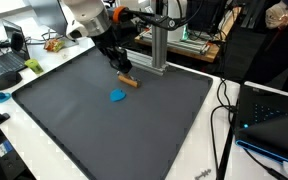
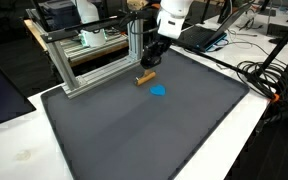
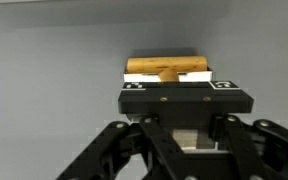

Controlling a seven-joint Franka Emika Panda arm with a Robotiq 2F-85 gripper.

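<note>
I am leaning over a wide grey mat (image 1: 134, 130) that is covering the table and giving small things a flat place to lie. A metal frame (image 1: 159, 45) is standing along the mat's edge, and I am reaching down just beside it. My claw (image 1: 122, 66) is pinching 1 wooden roller (image 3: 167, 66) between its 2 fingers, gripping it by the handle. The roller is hanging low at the mat; I cannot tell whether it is touching. 1 small blue piece (image 1: 118, 97) is lying near, apart.
</note>
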